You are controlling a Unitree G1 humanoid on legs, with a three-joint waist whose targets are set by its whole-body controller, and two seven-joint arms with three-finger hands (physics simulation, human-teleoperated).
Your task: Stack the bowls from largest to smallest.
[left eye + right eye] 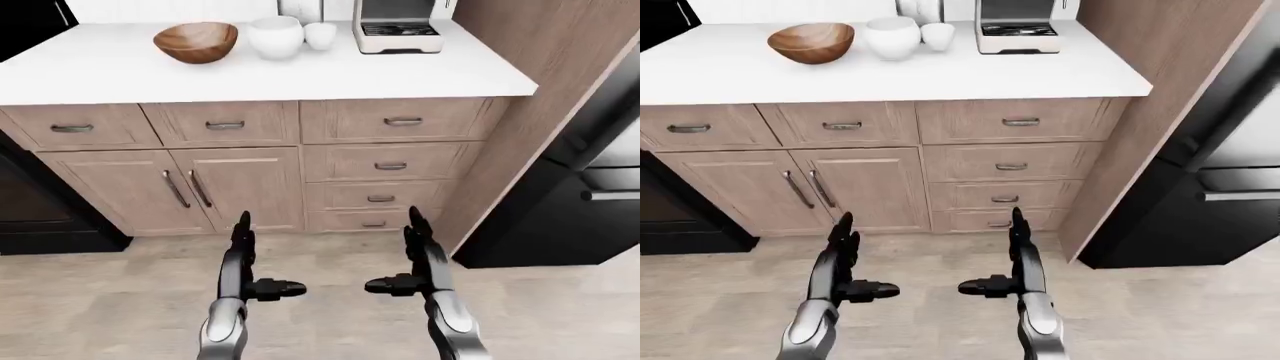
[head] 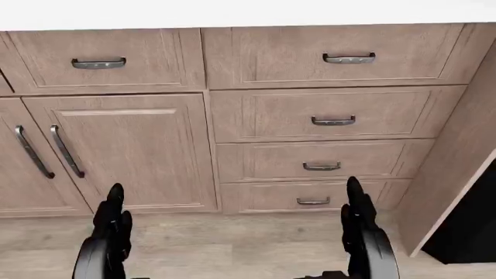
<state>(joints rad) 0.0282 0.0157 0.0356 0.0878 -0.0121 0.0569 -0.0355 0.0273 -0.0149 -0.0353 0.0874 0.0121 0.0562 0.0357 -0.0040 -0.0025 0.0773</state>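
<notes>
While both arms hang low over the wood-look floor (image 1: 90,300), the left robot hand (image 1: 250,262) and the right robot hand (image 1: 405,259) show spread fingers and hold nothing, thumbs pointing toward each other. Beyond them rises the cabinet front (image 1: 240,180) with drawers and doors, well apart from either hand, so there is free floor to step closer.

Above it the white tabletop (image 1: 120,67) carries the task's things toward the upper left of the left-eye view: a wooden bowl (image 1: 196,42), just beside it a white bowl (image 1: 275,36), then a small white bowl (image 1: 320,34); whether they touch I cannot tell. The wooden one looks widest, stiff and probably light; the white ones look glazed, likely slippery and chip-prone, so a hold across the rim seems safest. A coffee machine (image 1: 398,30) stands to their right, and a tall wood panel (image 1: 540,112) closes that side. The bare tabletop nearer its edge leaves room for stacking.
</notes>
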